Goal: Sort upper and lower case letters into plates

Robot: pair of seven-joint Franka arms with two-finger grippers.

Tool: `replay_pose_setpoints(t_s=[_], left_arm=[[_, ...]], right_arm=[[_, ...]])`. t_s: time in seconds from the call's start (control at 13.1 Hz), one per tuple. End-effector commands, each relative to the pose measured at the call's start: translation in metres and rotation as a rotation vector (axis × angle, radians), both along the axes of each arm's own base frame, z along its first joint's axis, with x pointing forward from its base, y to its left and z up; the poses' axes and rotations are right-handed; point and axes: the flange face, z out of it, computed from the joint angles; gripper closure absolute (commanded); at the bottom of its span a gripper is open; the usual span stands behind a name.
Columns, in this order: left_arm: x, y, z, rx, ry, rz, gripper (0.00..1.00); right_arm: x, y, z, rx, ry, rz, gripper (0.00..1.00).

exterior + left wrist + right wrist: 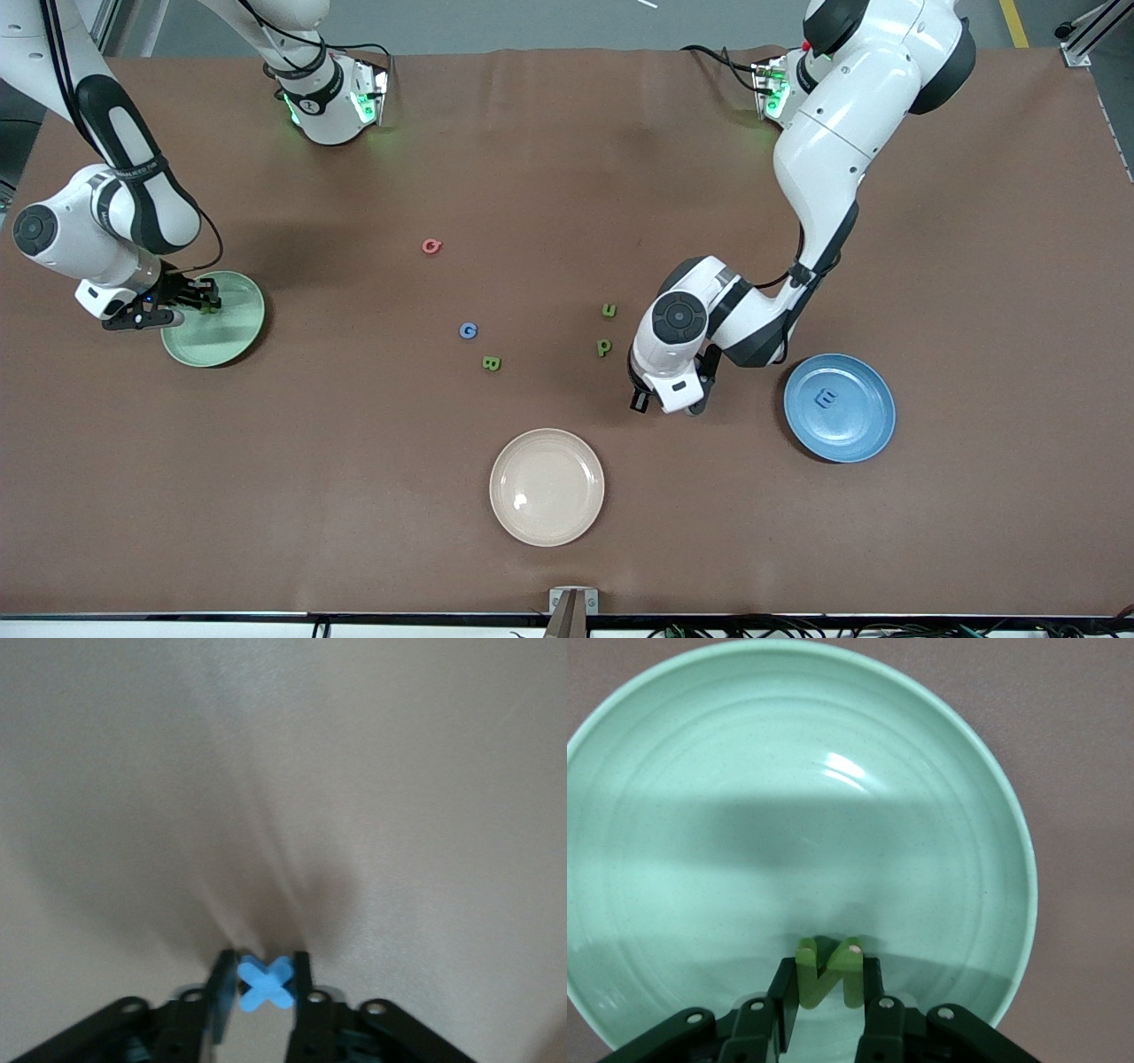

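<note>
My left gripper (266,967) is shut on a light blue X-shaped letter (266,985), low at the brown table between the beige plate and the blue plate (859,430). In the front view the left wrist (671,381) hides that letter. A blue E (826,399) lies in the blue plate. My right gripper (830,973) holds a green N (808,983) over the mint green plate (833,797), near its middle. Loose on the table lie a pink Q (431,246), a blue G (468,330), a green B (491,363), a green u (609,310) and a green p (604,347).
A cream-beige plate (547,509) with nothing in it sits nearest the front camera, at mid-table. The loose letters lie in the middle, between the two arms. The left arm's elbow (824,142) leans over the table above the blue plate.
</note>
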Motion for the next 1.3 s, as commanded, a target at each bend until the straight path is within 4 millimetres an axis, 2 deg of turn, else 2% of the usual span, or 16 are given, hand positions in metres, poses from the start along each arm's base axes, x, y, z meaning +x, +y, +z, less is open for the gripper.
replay_pose_setpoints(t_s=[0.0,0.08,0.15,0.3,0.38,0.46,0.53,0.69,0.76,0.84,0.91,0.99,1.07,1.14,1.22], left_arm=[[0.022,0.031,0.034,0.044,-0.03,-0.04,1.0],[0.033,0.056,0.047,0.079,-0.009,-0.064,1.0],[0.041,0.081,0.058,0.107,0.013,-0.105,1.0],[0.054,0.14,0.063,0.145,0.072,-0.178,0.99],[0.06,0.169,0.061,0.149,0.086,-0.204,0.99],[0.068,0.206,0.064,0.148,0.094,-0.215,0.99],[0.071,0.235,0.061,0.141,0.11,-0.239,0.99],[0.071,0.268,0.048,0.126,0.133,-0.26,0.96],[0.072,0.282,0.041,0.134,0.142,-0.273,0.9],[0.072,0.298,0.037,0.157,0.146,-0.286,0.73],[0.072,0.311,0.034,0.163,0.151,-0.277,0.33],[0.071,0.308,0.036,0.163,0.151,-0.278,0.1],[0.066,0.3,0.038,0.167,0.16,-0.288,0.03],[0.063,0.281,0.05,0.161,0.15,-0.303,0.02],[0.058,0.26,0.06,0.148,0.151,-0.315,0.02]], right_arm=[[-0.007,0.002,-0.001,0.002,0.004,0.004,0.53],[-0.007,0.002,0.0,0.003,0.005,-0.003,0.19],[-0.003,0.004,0.008,0.0,-0.002,0.001,0.11],[0.009,0.023,0.042,-0.004,-0.012,-0.03,0.08],[0.014,0.038,0.063,-0.005,-0.006,-0.072,0.09],[0.02,0.057,0.083,-0.008,-0.005,-0.104,0.09],[0.026,0.087,0.097,-0.012,0.004,-0.128,0.08],[0.032,0.146,0.11,-0.025,0.036,-0.19,0.02],[0.033,0.181,0.112,-0.035,0.046,-0.216,0.01],[0.037,0.217,0.115,-0.04,0.042,-0.229,0.0],[0.04,0.253,0.118,-0.043,0.032,-0.233,0.0],[0.046,0.295,0.13,-0.044,0.003,-0.23,0.0],[0.052,0.332,0.13,-0.048,-0.001,-0.23,0.0],[0.06,0.367,0.132,-0.051,-0.007,-0.242,0.0],[0.065,0.4,0.126,-0.045,0.002,-0.256,0.0]])
